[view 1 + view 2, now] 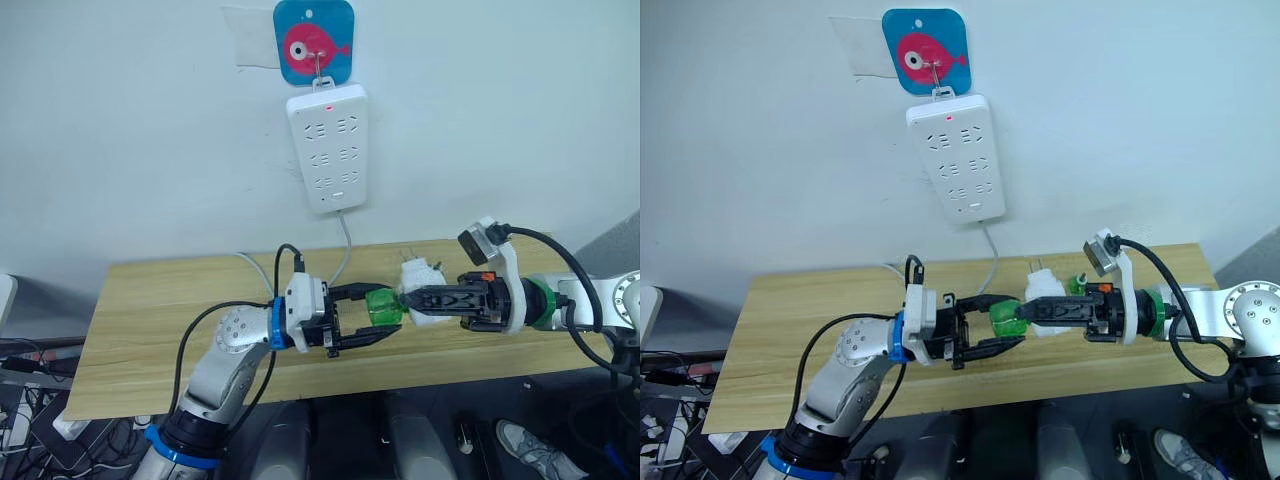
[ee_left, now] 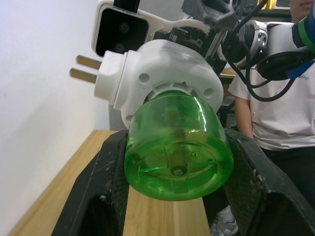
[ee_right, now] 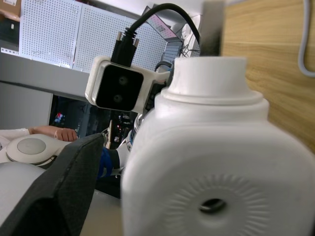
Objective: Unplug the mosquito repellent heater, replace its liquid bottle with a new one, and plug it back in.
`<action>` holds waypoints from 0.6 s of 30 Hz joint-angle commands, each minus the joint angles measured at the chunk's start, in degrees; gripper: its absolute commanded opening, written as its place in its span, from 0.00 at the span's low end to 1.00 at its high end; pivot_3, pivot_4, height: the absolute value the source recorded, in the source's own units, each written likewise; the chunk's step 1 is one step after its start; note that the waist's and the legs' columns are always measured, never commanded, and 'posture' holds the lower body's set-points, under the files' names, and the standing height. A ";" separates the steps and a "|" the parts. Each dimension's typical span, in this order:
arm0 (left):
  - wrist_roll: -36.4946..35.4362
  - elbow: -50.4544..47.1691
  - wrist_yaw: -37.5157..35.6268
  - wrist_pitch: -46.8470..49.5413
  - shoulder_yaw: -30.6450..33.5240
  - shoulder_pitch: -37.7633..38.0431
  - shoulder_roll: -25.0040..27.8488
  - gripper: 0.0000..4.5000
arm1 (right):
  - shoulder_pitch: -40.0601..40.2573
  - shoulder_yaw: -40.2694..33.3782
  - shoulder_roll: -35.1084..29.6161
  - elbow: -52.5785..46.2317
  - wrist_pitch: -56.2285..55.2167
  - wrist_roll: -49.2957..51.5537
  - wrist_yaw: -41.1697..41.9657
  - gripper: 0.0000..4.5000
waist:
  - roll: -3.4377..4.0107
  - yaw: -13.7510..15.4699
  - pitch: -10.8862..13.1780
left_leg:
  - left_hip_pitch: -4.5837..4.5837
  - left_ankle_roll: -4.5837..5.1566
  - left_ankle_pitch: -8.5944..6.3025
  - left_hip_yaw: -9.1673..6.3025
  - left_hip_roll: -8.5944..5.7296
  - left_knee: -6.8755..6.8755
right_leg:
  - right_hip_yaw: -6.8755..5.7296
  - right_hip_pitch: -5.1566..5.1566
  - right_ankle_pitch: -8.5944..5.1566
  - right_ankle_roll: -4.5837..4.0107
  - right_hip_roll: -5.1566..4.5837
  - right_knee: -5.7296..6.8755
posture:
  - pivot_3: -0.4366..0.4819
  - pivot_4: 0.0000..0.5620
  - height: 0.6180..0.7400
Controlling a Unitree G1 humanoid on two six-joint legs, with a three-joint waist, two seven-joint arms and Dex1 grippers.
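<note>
The left gripper (image 1: 372,322) jaws clamp the green liquid bottle (image 1: 383,306); the right gripper (image 1: 415,299) jaws are open around the mosquito repellent heater (image 1: 421,292), mid-frame above the desk (image 1: 150,320). Both look light, smooth, probably slippery; grip the bodies, avoiding the prongs (image 2: 88,68).

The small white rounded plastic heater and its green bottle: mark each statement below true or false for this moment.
1. The small white rounded plastic heater is plugged into the long white power strip. False: it is held over the wooden table, prongs free.
2. The right gripper is open around the heater. True.
3. The left gripper's fingers flank the translucent green bottle. True.
4. The bottle is already separated from the heater. False: its neck sits in the heater's base.
5. The strip hangs below a blue fish hook plaque. True.
</note>
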 commanded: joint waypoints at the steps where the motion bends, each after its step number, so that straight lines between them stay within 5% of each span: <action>1: -0.55 -1.92 0.32 0.39 0.29 -0.12 -0.02 0.50 | -0.63 -1.09 -0.56 -0.98 0.23 2.35 1.98 1.00 | 0.00 -0.04 0.00 | 0.00 0.00 0.00 0.00 0.01 0.00 | 0.01 0.00 0.00 0.00 0.00 0.00 | 0.44 0.53 1.00; 18: -2.75 -3.42 2.00 3.96 1.72 -0.39 -0.32 0.50 | 0.58 3.43 -4.85 -1.57 3.10 2.35 10.40 1.00 | 0.00 -0.02 0.00 | 0.01 0.00 0.00 -0.03 0.00 -0.01 | 0.00 0.00 -0.01 0.01 0.00 -0.02 | 0.45 0.53 1.00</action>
